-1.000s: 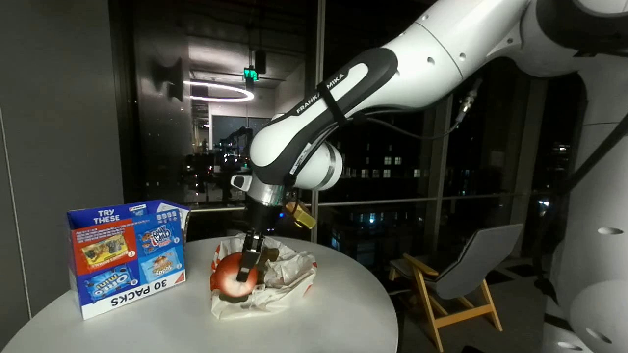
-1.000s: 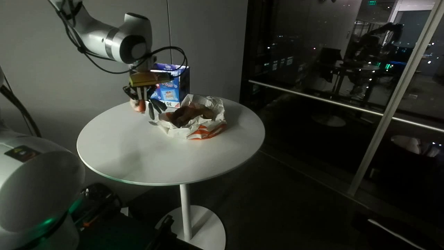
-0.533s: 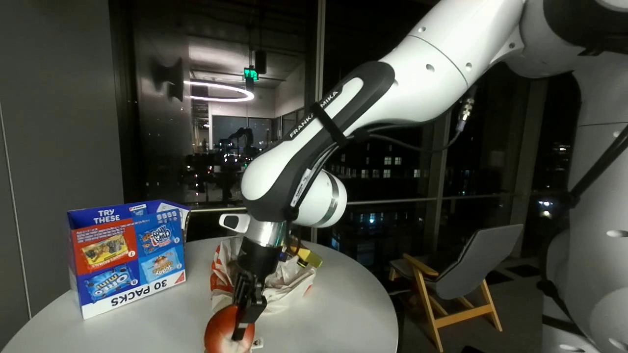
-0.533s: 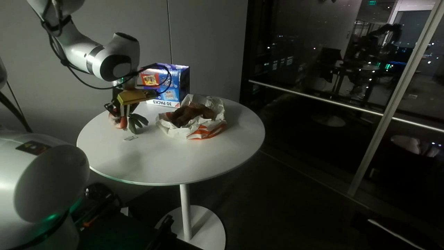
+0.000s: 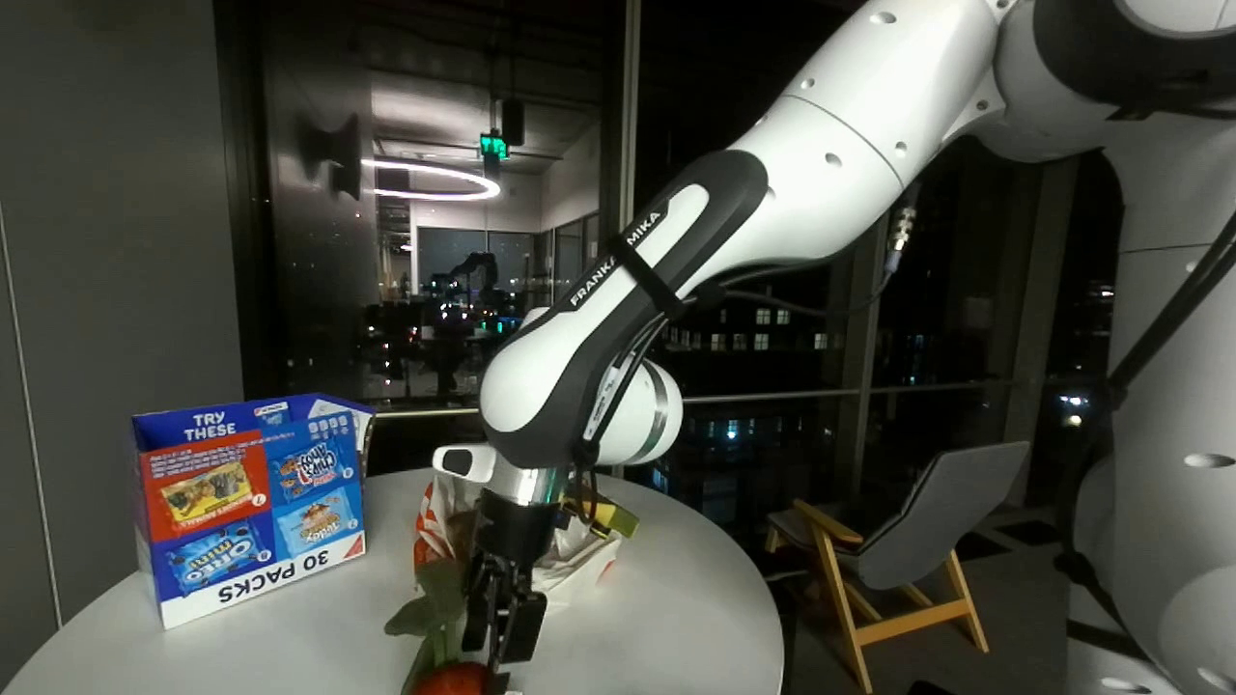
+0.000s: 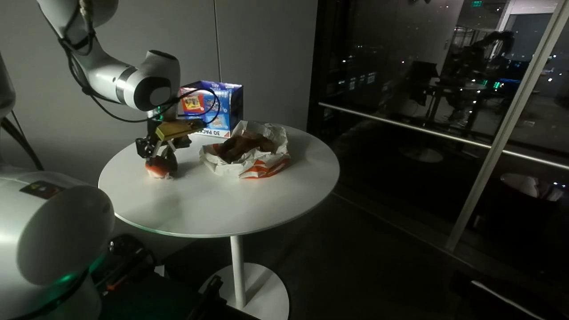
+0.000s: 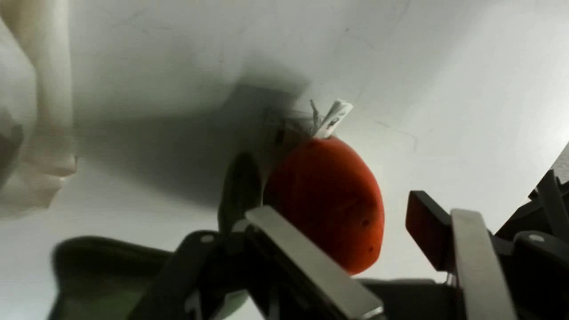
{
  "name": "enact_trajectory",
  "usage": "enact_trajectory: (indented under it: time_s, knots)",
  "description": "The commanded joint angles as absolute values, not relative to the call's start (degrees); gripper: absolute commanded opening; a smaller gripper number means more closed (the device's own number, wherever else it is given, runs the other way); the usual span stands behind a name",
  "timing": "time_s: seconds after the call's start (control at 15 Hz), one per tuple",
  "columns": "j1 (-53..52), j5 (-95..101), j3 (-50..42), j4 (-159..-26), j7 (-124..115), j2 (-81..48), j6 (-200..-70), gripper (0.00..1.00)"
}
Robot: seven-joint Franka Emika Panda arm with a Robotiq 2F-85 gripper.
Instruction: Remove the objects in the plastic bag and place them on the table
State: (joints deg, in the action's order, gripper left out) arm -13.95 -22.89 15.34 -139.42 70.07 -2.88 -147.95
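Evidently let go of the red toy [image 6: 160,168], clamped moments earlier, leaving it on the table [image 6: 213,200] at left in an exterior view, beneath the spread-apart gripper [image 7: 340,215]; toward mid-frame, still had brown contents [image 6: 244,146] to lift from the bag [image 6: 249,166].

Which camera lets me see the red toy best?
The wrist view. There the red toy looks biggest, though the end effector hides part. In an exterior view, its red part looks small; in an exterior view, its green leaves show but the bottom edge cuts off the red.
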Motion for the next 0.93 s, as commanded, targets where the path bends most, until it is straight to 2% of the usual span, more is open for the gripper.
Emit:
enact_trajectory:
  time_s: [0.0, 0.07, 0.2, 0.53, 0.87]
  knots:
    - [-13.2, -14.9, 14.2, -138.1, 62.6, -0.8, -149.0, 1.0]
    - [-13.4, -18.7, 15.1, -138.5, 66.7, -2.4, -148.5, 0.88]
    - [-13.2, -16.2, 14.5, -138.0, 64.2, -1.9, -148.5, 1.0]
    - [-13.2, -17.1, 14.5, -137.9, 64.8, -2.0, -149.4, 1.0]
    - [-12.7, -15.1, 14.2, -131.0, 56.9, -7.0, -152.4, 1.0]
